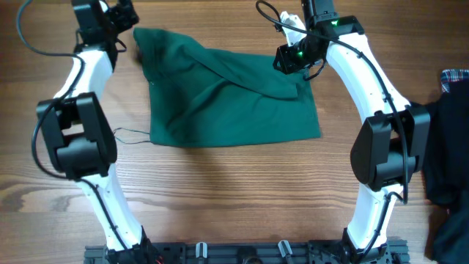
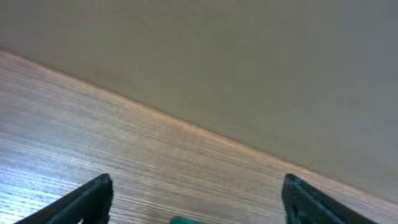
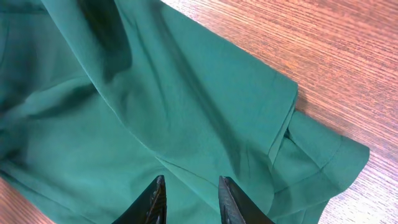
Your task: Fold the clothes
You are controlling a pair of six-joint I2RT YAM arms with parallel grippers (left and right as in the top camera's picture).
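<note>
The dark green clothes point(image 1: 227, 103) lie partly folded at the back middle of the wooden table, with a diagonal fold across the top. A thin cord point(image 1: 130, 133) trails from the left edge. My left gripper point(image 1: 126, 26) hovers just off the top left corner. In the left wrist view the left gripper point(image 2: 198, 180) is open wide, with bare wood between the fingers and a sliver of green cloth point(image 2: 183, 220) below. My right gripper point(image 1: 292, 57) is over the top right corner. In the right wrist view the right gripper point(image 3: 189, 180) shows a narrow gap over the clothes point(image 3: 155, 93); a pinch is not visible.
A black garment point(image 1: 447, 147) and a plaid cloth point(image 1: 454, 79) lie at the right edge of the table. Both arm bases stand on a dark rail point(image 1: 242, 253) along the front edge. Bare wood point(image 1: 234, 198) lies between the green cloth and the rail.
</note>
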